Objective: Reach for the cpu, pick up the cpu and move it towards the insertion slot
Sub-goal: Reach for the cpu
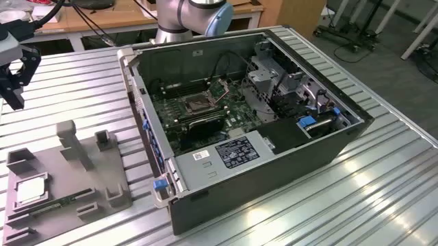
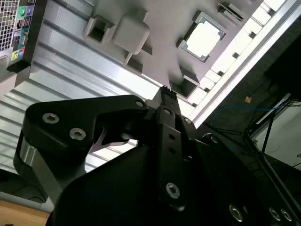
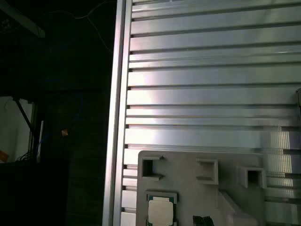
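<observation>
Though the gripper [image 1: 14, 86] is cut off at the exterior view's left edge, left of the computer case [image 1: 274, 169], and it is clenched, it hangs well apart from 1 cpu [image 1: 31, 190], which lies in 1 grey tray [image 1: 72, 177] left of the case; 1 insertion slot [image 1: 199, 104] sits inside the case.

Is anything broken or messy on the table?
Nothing stands out. The cpu lies flat in its recess in the grey tray. The memory stick sits in its groove beside it. The open case rests flat on the table.
</observation>
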Motion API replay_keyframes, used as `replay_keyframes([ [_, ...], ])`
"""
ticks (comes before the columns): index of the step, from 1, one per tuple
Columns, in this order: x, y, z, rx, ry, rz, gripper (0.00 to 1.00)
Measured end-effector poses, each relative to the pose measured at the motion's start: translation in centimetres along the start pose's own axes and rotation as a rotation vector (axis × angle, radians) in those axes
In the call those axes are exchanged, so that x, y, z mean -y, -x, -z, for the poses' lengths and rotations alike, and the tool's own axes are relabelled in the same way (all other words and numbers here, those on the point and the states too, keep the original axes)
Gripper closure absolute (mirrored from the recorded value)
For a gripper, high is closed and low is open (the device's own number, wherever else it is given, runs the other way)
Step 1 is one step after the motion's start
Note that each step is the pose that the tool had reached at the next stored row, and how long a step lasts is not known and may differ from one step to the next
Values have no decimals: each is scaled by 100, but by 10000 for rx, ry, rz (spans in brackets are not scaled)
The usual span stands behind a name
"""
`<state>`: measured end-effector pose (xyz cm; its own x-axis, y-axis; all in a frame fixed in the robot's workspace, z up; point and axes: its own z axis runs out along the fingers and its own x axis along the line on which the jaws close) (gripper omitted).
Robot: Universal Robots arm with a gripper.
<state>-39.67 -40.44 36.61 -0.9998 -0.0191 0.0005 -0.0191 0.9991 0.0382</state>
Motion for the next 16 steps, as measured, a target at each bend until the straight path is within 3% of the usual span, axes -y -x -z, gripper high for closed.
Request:
replay_keyframes([
  [13,0,-1,-1,-1,-1,0,89],
  [16,0,-32,-6,0,0,1,89],
])
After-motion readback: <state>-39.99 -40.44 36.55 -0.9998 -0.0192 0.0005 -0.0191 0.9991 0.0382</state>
